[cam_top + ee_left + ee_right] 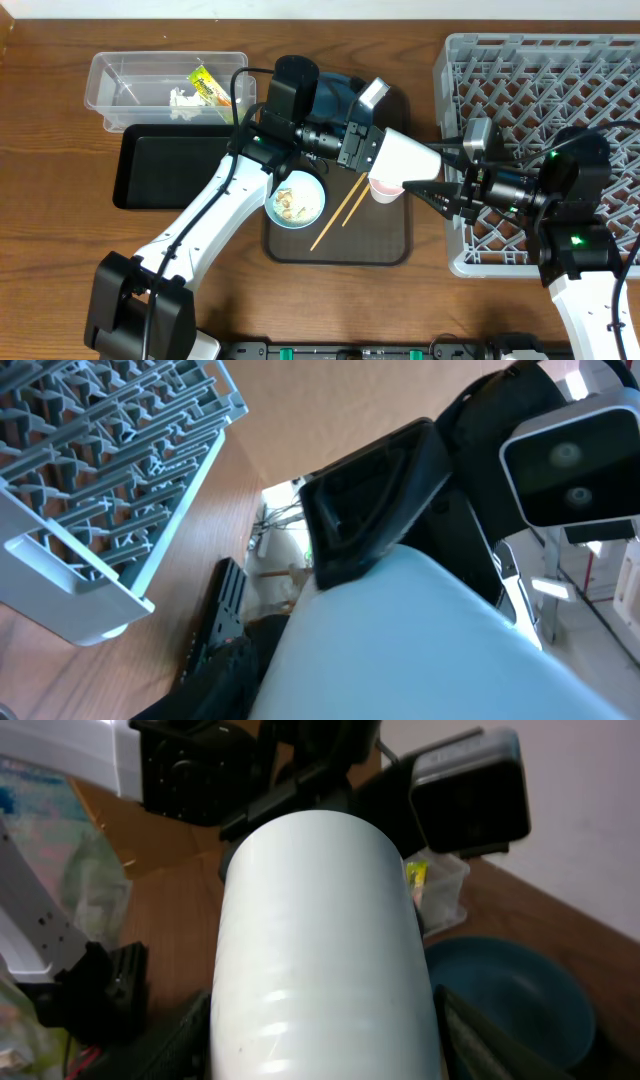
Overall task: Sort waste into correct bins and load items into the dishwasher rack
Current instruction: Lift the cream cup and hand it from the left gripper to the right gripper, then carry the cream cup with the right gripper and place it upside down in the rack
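Observation:
The white cup (408, 158) hangs on its side above the brown tray, held between both arms. My left gripper (372, 152) is opening at its base end. My right gripper (428, 170) has a finger against each side of its other end (320, 970). The pink cup (385, 189) stands on the tray just below. The light-blue bowl (297, 204) holds food bits, and the wooden chopsticks (340, 213) lie beside it. The dark-blue plate (338, 92) is partly hidden under my left arm. The clear tub (120, 75) holds the yellow-green wrapper (208, 85) and white paper (183, 100). The black tray (170, 165) looks bare.
The grey dishwasher rack (540, 70) fills the right side, with my right arm over its middle and right part. The brown serving tray (385, 250) lies in the middle. The plate also shows in the right wrist view (510, 990).

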`<state>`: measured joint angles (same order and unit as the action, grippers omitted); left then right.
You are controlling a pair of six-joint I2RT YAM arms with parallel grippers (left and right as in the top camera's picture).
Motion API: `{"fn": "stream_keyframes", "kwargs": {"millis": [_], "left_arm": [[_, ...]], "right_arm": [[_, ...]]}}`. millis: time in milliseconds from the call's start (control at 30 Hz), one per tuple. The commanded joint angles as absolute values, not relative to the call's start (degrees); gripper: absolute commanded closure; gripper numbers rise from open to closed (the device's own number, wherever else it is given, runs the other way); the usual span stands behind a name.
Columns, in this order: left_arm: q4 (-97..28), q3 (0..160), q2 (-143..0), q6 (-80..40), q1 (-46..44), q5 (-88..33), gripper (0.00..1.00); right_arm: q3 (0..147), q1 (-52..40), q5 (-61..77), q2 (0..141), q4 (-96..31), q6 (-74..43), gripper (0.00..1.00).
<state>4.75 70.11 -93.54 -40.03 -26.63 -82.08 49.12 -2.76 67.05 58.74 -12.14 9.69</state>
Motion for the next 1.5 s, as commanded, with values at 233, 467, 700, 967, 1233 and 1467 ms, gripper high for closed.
{"fn": "stream_keyframes", "kwargs": {"millis": [233, 467, 700, 967, 1233, 1467], "left_arm": [[-8.08, 70.72, -94.00, -25.58, -24.01, -74.19, 0.52], [-17.02, 70.72, -93.95, -18.28, -15.97, -73.84, 0.52], [-20.84, 70.74, -92.29, -14.66, -7.03, -64.60, 0.51], [-40.51, 70.74, -85.03, -4.16, -4.84, -37.34, 0.47], [-51.22, 70.74, -78.28, -1.91, -4.82, -24.03, 0.47], [-52.69, 70.74, -76.01, -1.93, -4.82, -22.85, 0.46]], "right_arm": [[49.43, -3.03, 64.47, 58.89, -14.37, 9.91, 0.48], [49.43, -3.03, 53.45, 58.89, -17.15, 9.91, 0.48], [49.45, -3.01, 42.68, 58.87, -20.71, 7.97, 0.52], [52.62, -3.01, 31.51, 58.89, -26.33, 3.97, 0.49], [63.22, -1.04, 15.38, 59.66, -38.72, -0.19, 0.60], [71.96, 7.09, 14.76, 63.57, -46.89, -0.21, 0.69]]}}
